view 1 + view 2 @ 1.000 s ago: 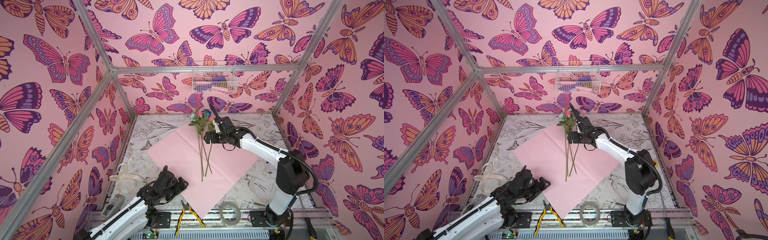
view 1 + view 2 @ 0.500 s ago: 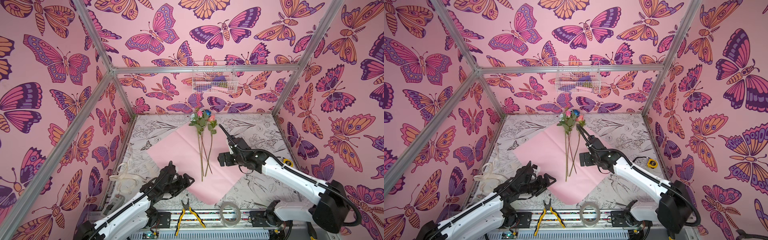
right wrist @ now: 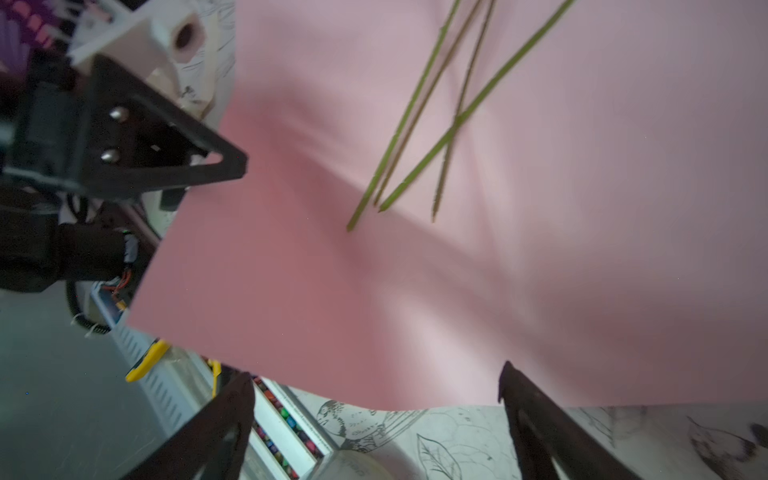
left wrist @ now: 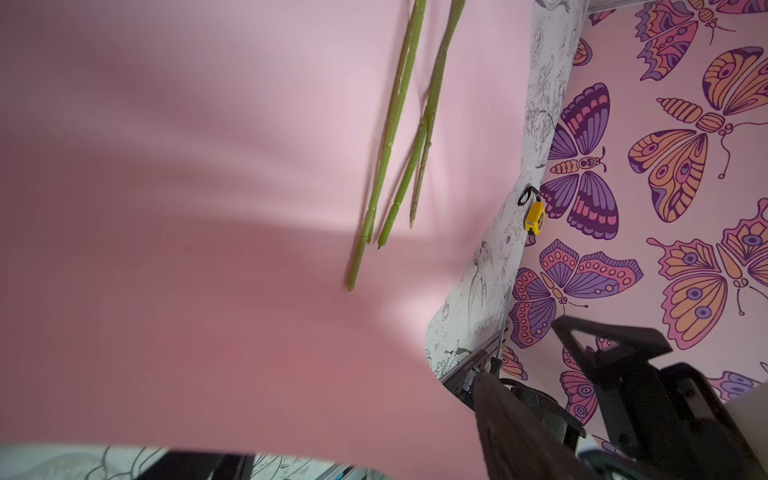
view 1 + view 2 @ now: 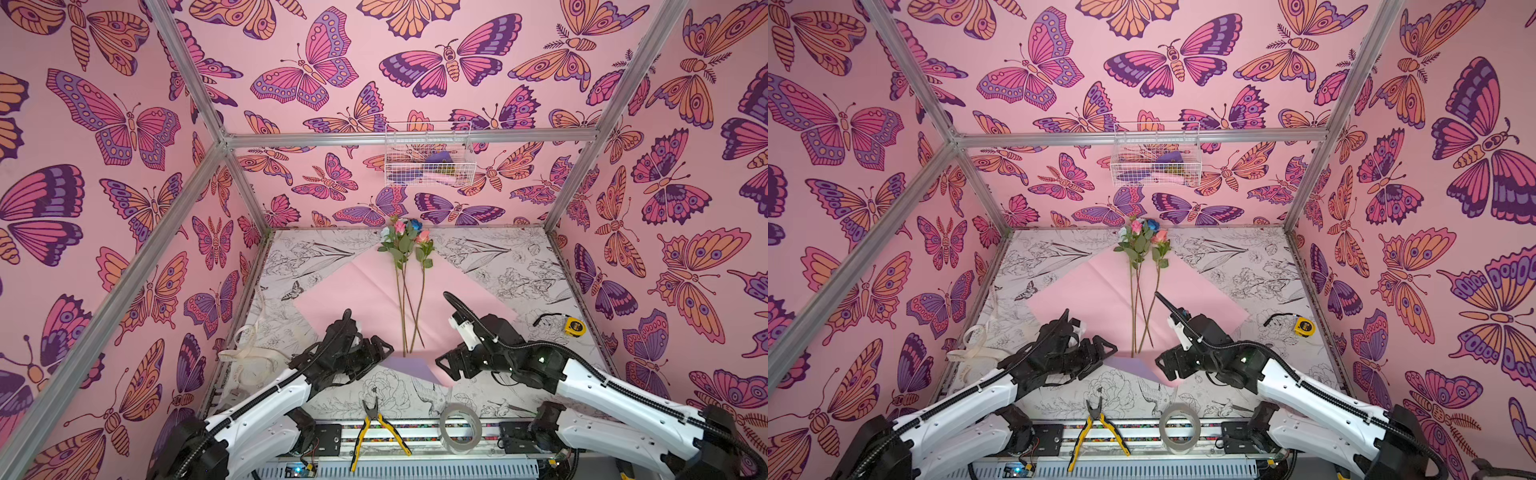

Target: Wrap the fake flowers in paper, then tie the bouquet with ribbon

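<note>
Pink wrapping paper [image 5: 357,299], near corner lifted between left gripper [image 5: 385,351], spread unclear, and wide-spread right gripper [image 3: 374,372]; fake flowers [image 5: 405,291] beyond.

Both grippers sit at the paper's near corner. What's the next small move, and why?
Probably close the right gripper on the wrapping paper edge. Its finger sits at that edge, the near corner curls up showing lilac, and the flower stems end just short of it. The right gripper stands open.

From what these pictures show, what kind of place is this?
Probably a robot recording booth, not a flower shop. An aluminium frame carries butterfly-print walls, the left arm and the right arm are mounted at the front edge, and the fake flowers lie on a pink paper sheet.
</note>
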